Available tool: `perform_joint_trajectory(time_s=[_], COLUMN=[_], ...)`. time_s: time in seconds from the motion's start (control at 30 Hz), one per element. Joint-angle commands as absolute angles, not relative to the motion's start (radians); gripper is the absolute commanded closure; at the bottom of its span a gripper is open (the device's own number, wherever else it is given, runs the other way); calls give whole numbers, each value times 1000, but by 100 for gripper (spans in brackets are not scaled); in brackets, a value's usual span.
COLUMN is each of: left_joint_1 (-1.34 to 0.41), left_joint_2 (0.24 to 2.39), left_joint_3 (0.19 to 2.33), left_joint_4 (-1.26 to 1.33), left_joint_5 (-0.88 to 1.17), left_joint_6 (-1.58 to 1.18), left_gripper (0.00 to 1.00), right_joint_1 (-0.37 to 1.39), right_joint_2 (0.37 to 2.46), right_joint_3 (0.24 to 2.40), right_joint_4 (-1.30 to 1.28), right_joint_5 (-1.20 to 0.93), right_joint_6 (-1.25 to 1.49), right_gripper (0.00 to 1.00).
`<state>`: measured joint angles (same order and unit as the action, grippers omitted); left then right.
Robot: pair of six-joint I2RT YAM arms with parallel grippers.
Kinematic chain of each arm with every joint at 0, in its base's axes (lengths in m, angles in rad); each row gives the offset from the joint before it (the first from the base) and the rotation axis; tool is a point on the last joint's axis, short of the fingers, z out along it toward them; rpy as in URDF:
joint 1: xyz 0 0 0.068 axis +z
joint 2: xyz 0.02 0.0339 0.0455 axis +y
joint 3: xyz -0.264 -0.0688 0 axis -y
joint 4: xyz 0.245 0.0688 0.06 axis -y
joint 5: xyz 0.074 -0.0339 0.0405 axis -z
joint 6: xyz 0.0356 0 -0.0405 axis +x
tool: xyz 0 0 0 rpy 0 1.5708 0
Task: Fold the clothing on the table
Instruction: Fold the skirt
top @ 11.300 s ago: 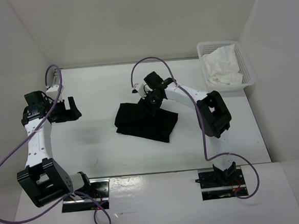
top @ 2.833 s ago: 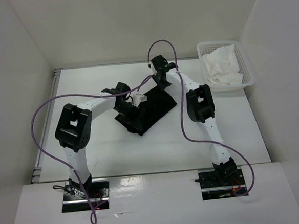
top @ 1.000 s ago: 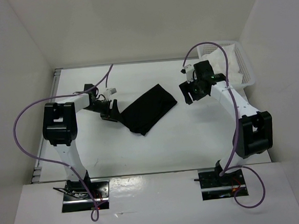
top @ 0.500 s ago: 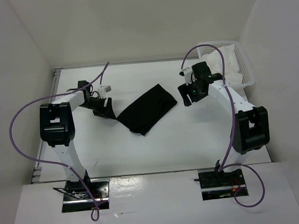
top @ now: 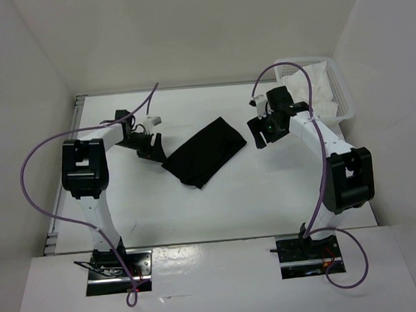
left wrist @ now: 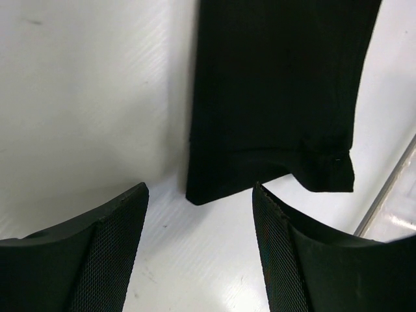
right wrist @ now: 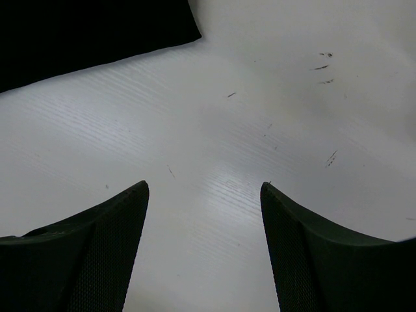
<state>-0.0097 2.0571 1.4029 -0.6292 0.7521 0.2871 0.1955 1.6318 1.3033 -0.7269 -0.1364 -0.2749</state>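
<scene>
The black clothing (top: 204,153) lies as a folded oblong strip, set diagonally in the middle of the white table (top: 219,209). My left gripper (top: 152,148) is open just off its lower left end, and nothing sits between the fingers. In the left wrist view that end of the clothing (left wrist: 279,91) lies right ahead of the left gripper (left wrist: 200,190), not touching it. My right gripper (top: 258,132) is open beside the upper right end, a short gap away. The right wrist view shows a corner of the clothing (right wrist: 91,32) at top left and the right gripper (right wrist: 204,186) over bare table.
A white mesh basket (top: 340,82) holding a white cloth (top: 310,92) stands at the back right corner, close behind my right arm. A thin metal rail (left wrist: 387,188) runs along the table's edge. White walls enclose the table on three sides.
My left gripper went away from the clothing to the left, then came back to its lower left end. The right gripper moved off the clothing to the right. The clothing has been turned to a different diagonal.
</scene>
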Motion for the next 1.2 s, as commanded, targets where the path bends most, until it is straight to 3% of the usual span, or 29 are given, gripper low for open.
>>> perform_joint_trajectory(time_s=[0.0, 0.1, 0.3, 0.43, 0.63, 0.73, 0.87, 1.0, 1.17], left_joint_1=[-28, -47, -57, -57, -57, -57, -57, -57, -66], left_joint_2=[2123, 2123, 2123, 2123, 2132, 2132, 2132, 2132, 2103], left_joint_3=[1379, 1355, 1318, 1318, 1338, 1338, 1338, 1338, 1316], left_joint_4=[-678, -689, -698, -707, -698, -689, -689, -689, -669], left_joint_5=[733, 724, 716, 726, 746, 746, 746, 746, 703], left_joint_6=[368, 390, 390, 380, 347, 336, 327, 327, 327], left_gripper=[27, 27, 42, 57, 93, 100, 100, 100, 100], right_joint_1=[189, 189, 189, 189, 189, 189, 163, 104, 71], right_joint_2=[1623, 1623, 1632, 1632, 1641, 1663, 1727, 1824, 1931], right_joint_3=[1331, 1331, 1341, 1341, 1319, 1298, 1298, 1376, 1483], right_joint_4=[-735, -735, -735, -735, -726, -700, -672, -681, -719], right_joint_5=[-132, -132, -141, -150, -150, -150, -219, -391, -503], right_joint_6=[-279, -279, -279, -279, -279, -279, -259, -259, -272], right_gripper=[26, 26, 26, 26, 26, 26, 24, 17, 17])
